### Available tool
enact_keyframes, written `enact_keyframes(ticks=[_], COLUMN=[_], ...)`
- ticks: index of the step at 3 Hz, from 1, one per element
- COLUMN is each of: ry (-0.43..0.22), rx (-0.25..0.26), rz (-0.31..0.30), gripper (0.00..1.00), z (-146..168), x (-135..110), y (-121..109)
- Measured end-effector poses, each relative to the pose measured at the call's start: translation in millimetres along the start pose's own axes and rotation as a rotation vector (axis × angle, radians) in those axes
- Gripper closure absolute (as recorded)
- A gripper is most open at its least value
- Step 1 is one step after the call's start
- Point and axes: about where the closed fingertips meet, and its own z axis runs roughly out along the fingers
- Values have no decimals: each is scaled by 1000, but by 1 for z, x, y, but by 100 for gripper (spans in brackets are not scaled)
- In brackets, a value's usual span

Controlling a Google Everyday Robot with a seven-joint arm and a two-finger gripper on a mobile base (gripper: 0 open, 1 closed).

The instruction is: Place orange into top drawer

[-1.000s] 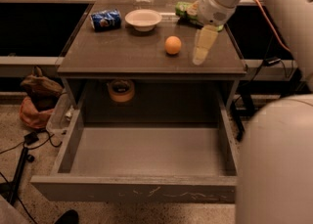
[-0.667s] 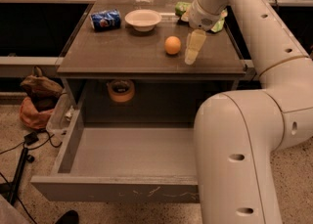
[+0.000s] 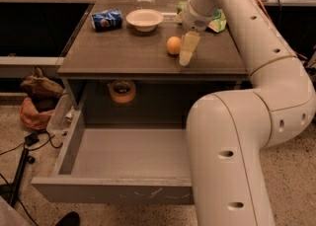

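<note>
Orange sits on the tabletop, above the open top drawer. We note the gripper just beside it, to the camera's right. Released or clenched: we cannot tell.

Cream arm, yellowish jaws over table

Speckled floor, grey table, dim light
</note>
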Motion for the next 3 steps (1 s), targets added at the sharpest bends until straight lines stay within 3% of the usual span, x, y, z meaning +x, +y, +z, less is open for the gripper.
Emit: enact_keyframes(ticks=[1, 3], ry=[9, 9], rx=[-22, -21], rz=[-38, -39], gripper=[0, 41], z=[17, 18], x=[-14, -15], y=[-3, -4])
